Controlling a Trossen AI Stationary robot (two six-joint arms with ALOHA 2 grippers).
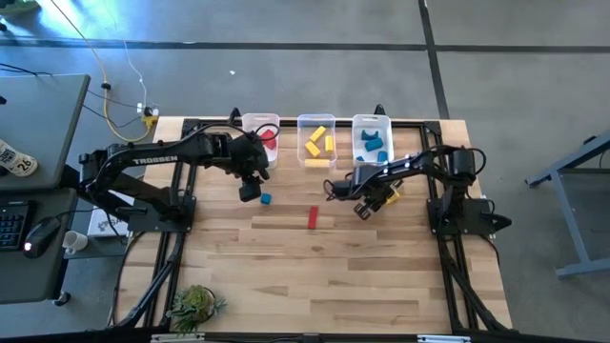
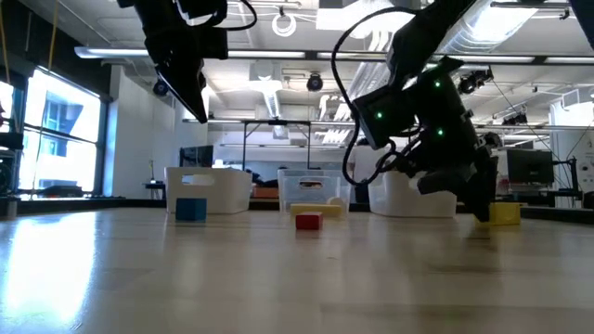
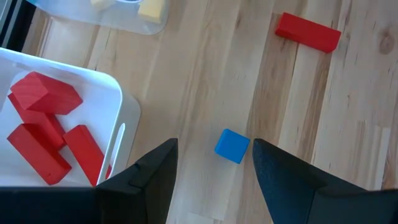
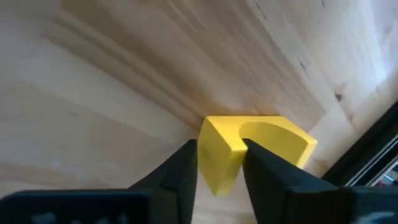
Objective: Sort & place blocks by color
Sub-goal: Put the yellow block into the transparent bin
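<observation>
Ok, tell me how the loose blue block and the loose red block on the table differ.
The blue block is a small cube; the red block is a longer bar. The blue block lies just below the open left tool, in line with the gap between its fingers, while the red block lies apart from both tools, near the table's middle. The blue block is nearer the red-filled bin than the red block. Both rest flat on the wooden table, outside any bin.

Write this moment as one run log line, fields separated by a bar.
left gripper: open above blue block | right gripper: closing around yellow block | red block: loose on table
</observation>
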